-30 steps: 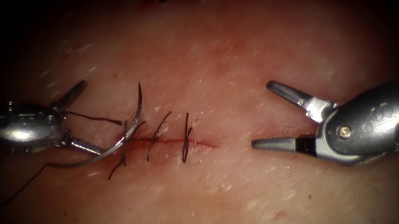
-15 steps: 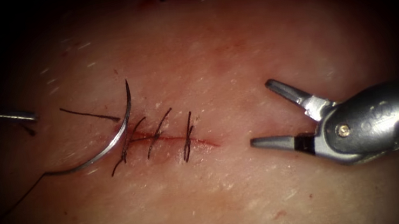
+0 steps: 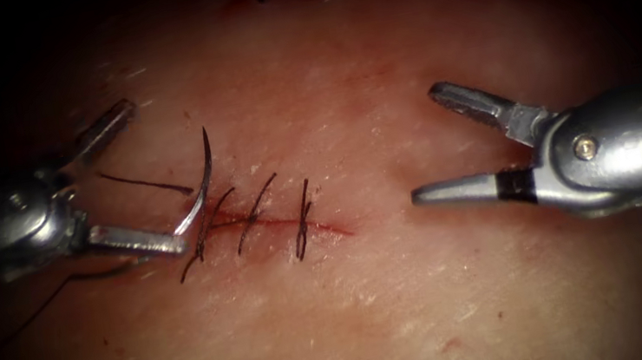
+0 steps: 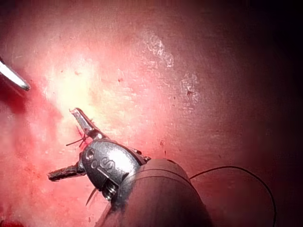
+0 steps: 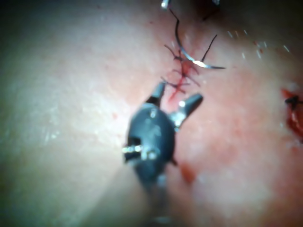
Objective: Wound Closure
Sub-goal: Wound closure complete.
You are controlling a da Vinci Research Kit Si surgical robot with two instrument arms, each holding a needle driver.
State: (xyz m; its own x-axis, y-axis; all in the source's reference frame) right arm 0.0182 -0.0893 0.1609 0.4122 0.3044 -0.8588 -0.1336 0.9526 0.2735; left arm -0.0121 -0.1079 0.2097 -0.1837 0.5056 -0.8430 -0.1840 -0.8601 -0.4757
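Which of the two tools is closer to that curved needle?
Left. The left tool sits beside the needle; the right tool hovers past the cut's far end.

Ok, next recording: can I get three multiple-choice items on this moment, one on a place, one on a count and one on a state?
1. Where is the needle along the cut?
A. At its right end
B. Between the right tool's jaws
C. At its left end

2. How many dark stitches cross the cut?
A. One
B. Three
C. Six

3. How do the jaws of the right tool stand?
A. Open, holding nothing
B. Shut on the needle
C. Shut on the thread

Key: 1 C, the curved needle stands at the cut's left end, beside the open-jawed left tool. 2 B, three separate stitches lie across the cut. 3 A, the jaws are spread wide to the right of the cut with nothing between them.
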